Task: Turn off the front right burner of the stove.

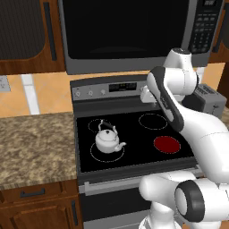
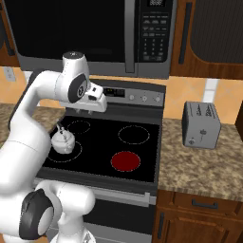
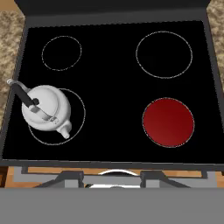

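I see the stove (image 1: 134,134) set between two stretches of speckled stone surface (image 1: 36,143), with the microwave (image 1: 129,31) hanging over it. The front right burner (image 1: 167,144) glows solid red near the front right corner of the black glass; the other three zones are thin white rings. A small white kettle (image 1: 107,139) sits on the front left ring, near the glass's left edge.

My gripper (image 3: 111,177) hangs high over the front of the stove, well away from the grey knob panel (image 2: 137,97), and looks straight down. In the hand view the red burner (image 3: 168,122) lies well below the gripper and off to one side of it, with the kettle (image 3: 46,109) on the opposite side. The two fingertips (image 3: 65,177) stand apart at the bottom of that view with nothing between them, so the gripper is parted and holds nothing.

A grey toaster (image 2: 201,125) stands on the surface right of the stove, near the back wall.
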Robot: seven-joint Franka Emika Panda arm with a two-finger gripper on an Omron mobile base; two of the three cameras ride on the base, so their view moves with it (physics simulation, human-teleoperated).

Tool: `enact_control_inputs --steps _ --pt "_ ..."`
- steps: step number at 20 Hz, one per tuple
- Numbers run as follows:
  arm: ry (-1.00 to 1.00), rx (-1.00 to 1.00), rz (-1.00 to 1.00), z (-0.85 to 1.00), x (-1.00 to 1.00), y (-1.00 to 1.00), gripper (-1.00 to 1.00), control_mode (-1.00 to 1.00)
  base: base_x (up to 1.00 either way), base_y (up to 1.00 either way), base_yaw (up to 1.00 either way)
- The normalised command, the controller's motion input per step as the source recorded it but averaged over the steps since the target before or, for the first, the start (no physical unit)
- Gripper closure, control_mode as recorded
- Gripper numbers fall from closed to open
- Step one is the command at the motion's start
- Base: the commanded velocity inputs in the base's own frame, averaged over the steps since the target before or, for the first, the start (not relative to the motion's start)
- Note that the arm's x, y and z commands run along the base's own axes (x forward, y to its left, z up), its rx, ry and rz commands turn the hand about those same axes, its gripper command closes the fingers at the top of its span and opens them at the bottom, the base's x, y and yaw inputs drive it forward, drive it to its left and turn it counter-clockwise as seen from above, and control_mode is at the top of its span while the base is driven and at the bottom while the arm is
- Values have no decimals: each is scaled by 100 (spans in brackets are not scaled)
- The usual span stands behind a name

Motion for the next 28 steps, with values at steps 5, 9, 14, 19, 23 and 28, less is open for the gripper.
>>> enact_control_inputs --steps 5,9,14,19,23,28 --pt "0 0 -1 0 -15 -3 -100 -100 0 0 0" --pt "0 0 0 -1 -30 -49 -100 -100 0 0 0" --pt "-7 3 0 -15 -66 -74 -100 -100 0 0 0" --pt "-26 15 0 -12 -78 -70 -100 -100 0 0 0" --pt "-24 18 -3 -1 -52 -29 -100 -100 0 0 0" --pt "-20 25 -6 0 -35 -8 -100 -100 0 0 0"
